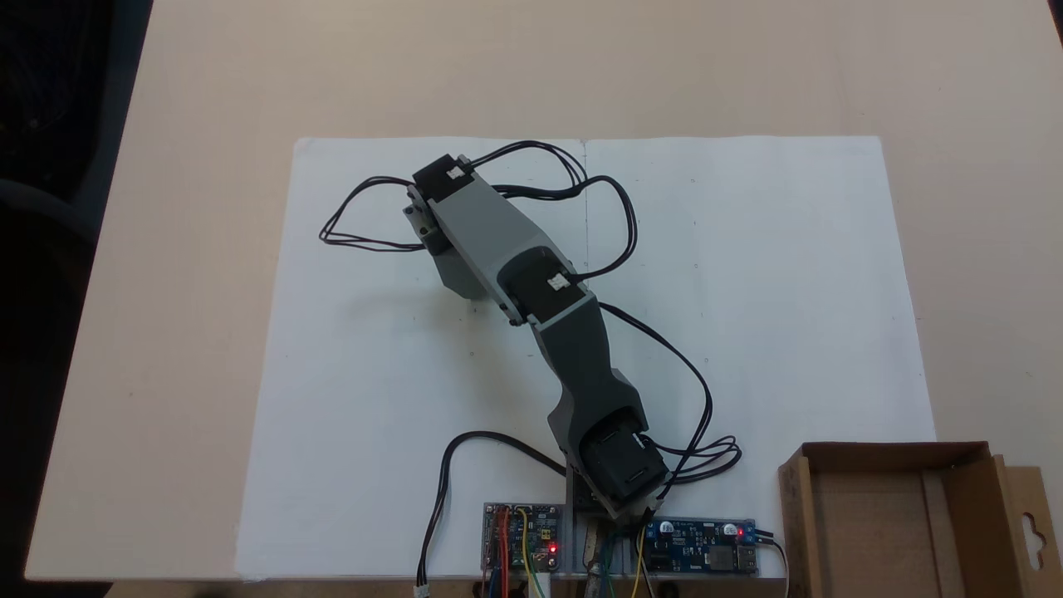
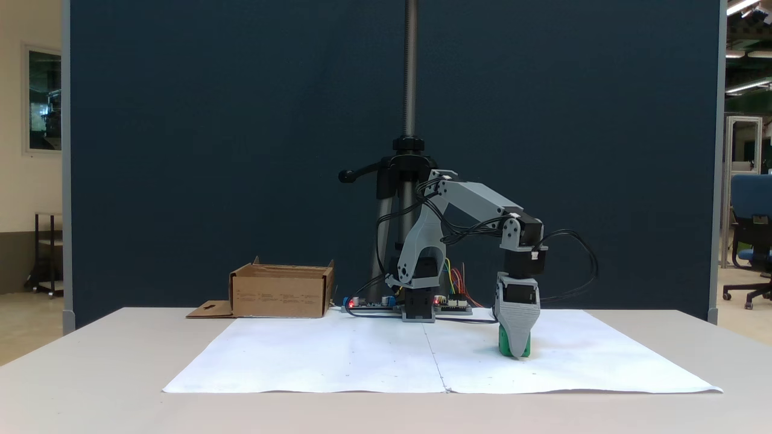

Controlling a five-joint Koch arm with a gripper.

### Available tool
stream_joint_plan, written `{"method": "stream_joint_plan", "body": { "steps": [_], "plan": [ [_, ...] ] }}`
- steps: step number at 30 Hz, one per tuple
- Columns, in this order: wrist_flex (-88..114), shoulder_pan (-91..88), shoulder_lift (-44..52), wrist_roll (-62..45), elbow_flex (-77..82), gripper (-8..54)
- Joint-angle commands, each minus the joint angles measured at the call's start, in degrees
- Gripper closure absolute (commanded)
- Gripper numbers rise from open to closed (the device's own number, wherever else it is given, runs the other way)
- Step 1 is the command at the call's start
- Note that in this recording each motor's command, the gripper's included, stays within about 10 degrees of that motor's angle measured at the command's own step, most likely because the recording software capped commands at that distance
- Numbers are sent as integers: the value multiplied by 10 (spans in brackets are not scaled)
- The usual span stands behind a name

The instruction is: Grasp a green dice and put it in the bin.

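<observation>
Green dice (image 2: 514,346): one, a small bright green cube. It sits on the white paper (image 2: 362,361), right of the paper's centre fold as the side-on fixed view shows it, well apart from the bin. Being a cube, it has no long axis; its facing and pips are too small to read. In the fixed view from above the arm covers it.

Hand (image 2: 516,352): one, grey, pointing straight down at the paper, its tip reaching the sheet. The dice shows on both sides of the near finger (image 2: 516,319), directly behind it. The two jaws lie one behind the other here, so I cannot tell whether the hand is clenched on the dice or released.

Arm (image 1: 498,249): one, grey with black motors and looping black cables, reaching out from its base over the paper.

Bin (image 1: 893,515): one open-topped brown cardboard box, standing over a corner of the paper near the arm's base. One flap carries a hang-hole cutout (image 1: 1032,531). Nothing shows inside it.

Circuit boards (image 1: 702,548): two, with small red lights and coloured wires, beside the arm's base at the paper's edge.

Table (image 1: 208,100): one, pale beige, carrying the paper, made of two white sheets side by side.

Room: a dark blue partition (image 2: 211,150) stands behind the table; a tripod pole (image 2: 411,66) rises behind the arm; a blue office chair (image 2: 748,235) stands at far right.
</observation>
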Motion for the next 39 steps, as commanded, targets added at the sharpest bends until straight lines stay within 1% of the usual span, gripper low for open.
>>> {"method": "stream_joint_plan", "body": {
  "steps": [1,4,9,12,15,17,27,28,31,39],
  "plan": [
    [-3,3,18,48,-14,80],
    [-3,3,18,48,-8,156],
    [5,3,19,48,-4,171],
    [6,3,21,49,-3,230],
    [15,3,23,48,-2,236],
    [20,2,27,49,-2,327],
    [21,37,65,48,5,334],
    [21,52,80,48,6,334],
    [18,165,167,40,6,334],
    [12,385,314,-41,6,334]
  ]
}}
